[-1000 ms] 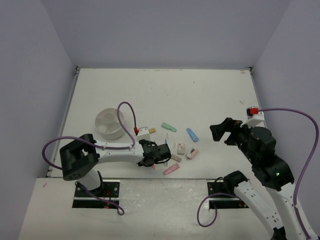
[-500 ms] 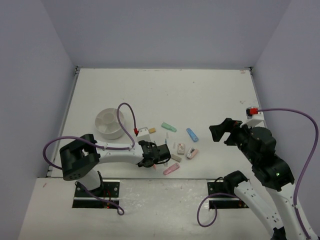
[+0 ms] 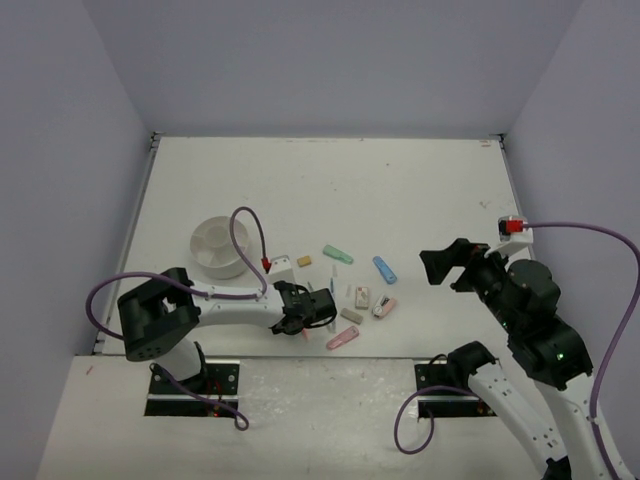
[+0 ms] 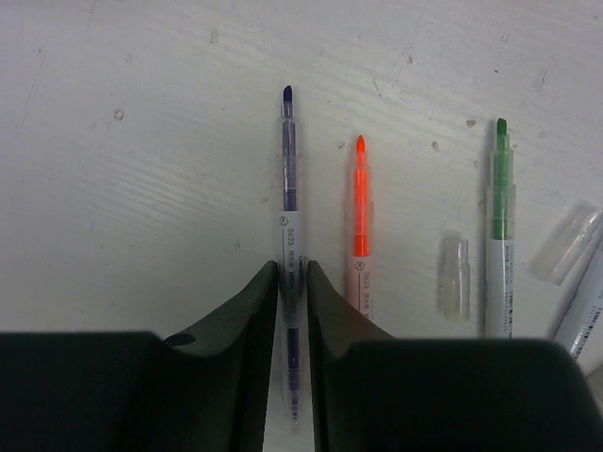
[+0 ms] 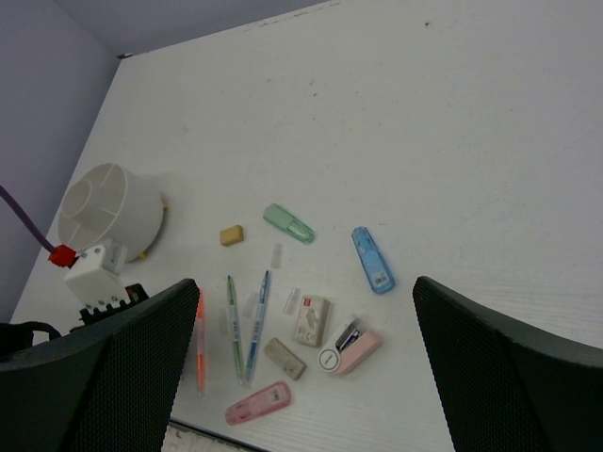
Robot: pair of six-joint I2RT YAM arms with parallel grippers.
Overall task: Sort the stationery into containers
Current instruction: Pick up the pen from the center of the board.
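Between the left gripper's (image 4: 292,268) fingers sits the blue pen (image 4: 289,179), flat on the table (image 4: 141,188), and both fingers are closing on its barrel! Just right of those fingers lie the orange pen (image 4: 359,217), a clear cap (image 4: 454,278) and the green pen (image 4: 500,217), tips pointing away. Well behind that gripper stands the round white holder (image 3: 222,268), while the right gripper (image 3: 445,268) hangs spread wide, empty, well apart from the pens.
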